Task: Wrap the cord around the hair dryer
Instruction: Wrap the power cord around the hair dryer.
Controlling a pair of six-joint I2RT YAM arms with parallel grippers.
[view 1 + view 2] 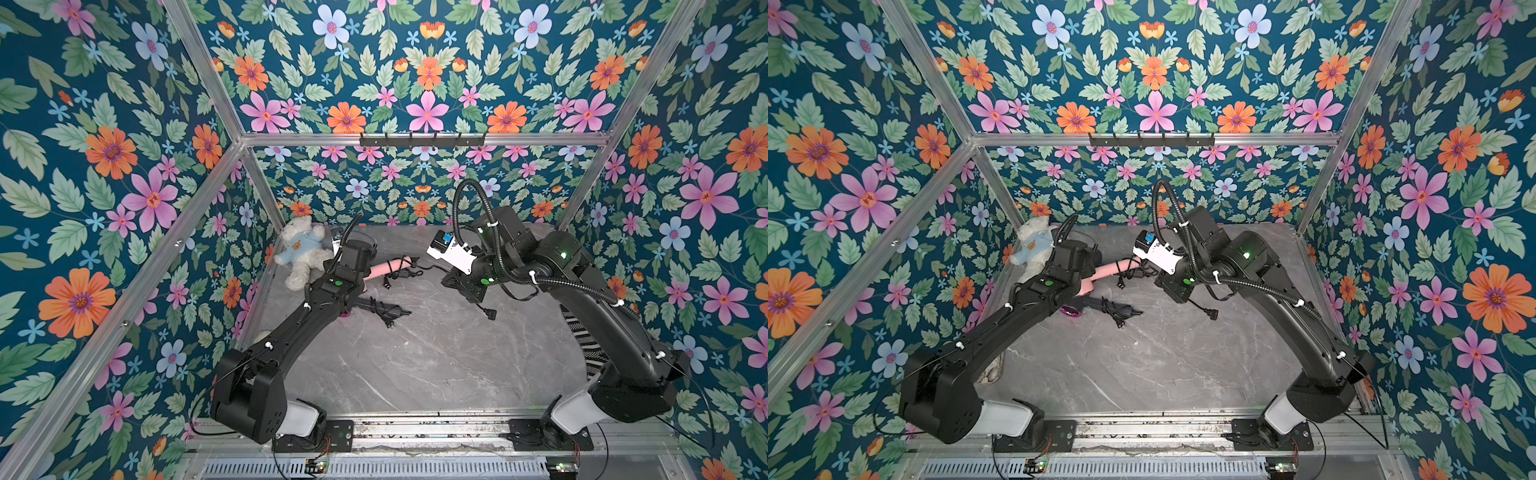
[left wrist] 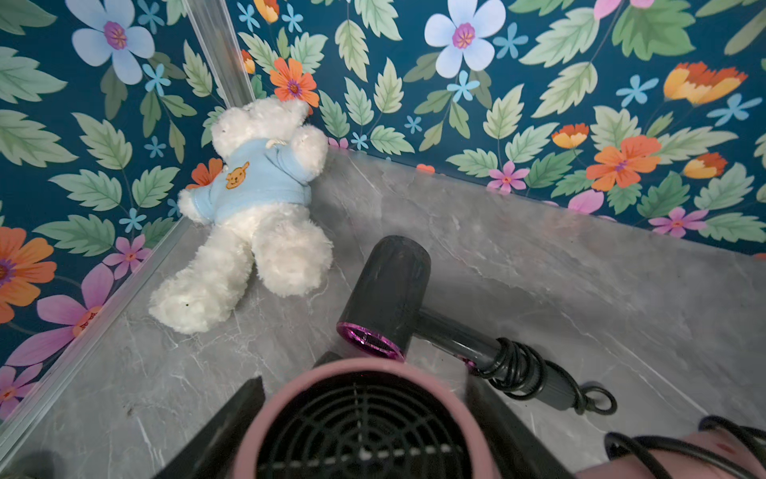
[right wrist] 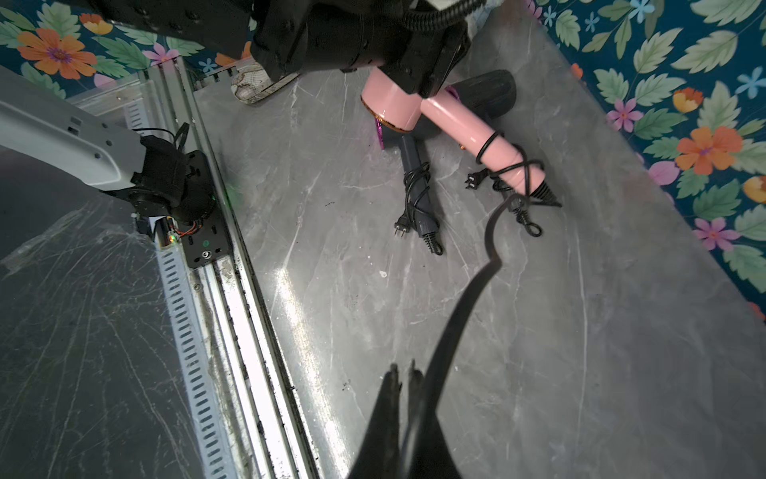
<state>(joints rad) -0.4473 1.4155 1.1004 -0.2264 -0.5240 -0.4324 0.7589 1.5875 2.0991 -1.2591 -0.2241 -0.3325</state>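
Both top views look down into a booth with floral walls and a grey marble table (image 1: 415, 365). The pink hair dryer (image 1: 392, 265) is toward the far left of the table, held by the left gripper (image 1: 360, 284), which is clamped around its barrel. The wrist hides most of the barrel, so mainly the smooth pink handle shows, pointing toward the right gripper (image 1: 460, 286). The black cord (image 1: 409, 272) loops round the handle and bunches at its end. A dark grey hair dryer (image 1: 376, 308) lies nearer the camera, its own cord wound on its handle. A white teddy bear (image 1: 301, 249) in a pale blue top lies in the far left corner.

In the left wrist view, the pink dryer's round rear (image 2: 360, 414) fills the lower edge: a pink rim around a black grille of rings and spokes. Dark fingers (image 2: 224, 427) press in on either side. Beyond it are the dark dryer (image 2: 389, 286), with its magenta ring, and the bear (image 2: 257, 199).

The right wrist view shows the pink dryer (image 3: 460, 120) most fully. It is glossy, with a short barrel and a long round handle ending in a black ribbed cone and a small hanging loop. The cord rings the handle once, then crosses in an X near the end. From there the cord (image 3: 468, 298) runs to the right gripper's fingers (image 3: 389, 398), which are pressed together on it. A two-pin plug (image 3: 472, 180) lies just beside the handle.
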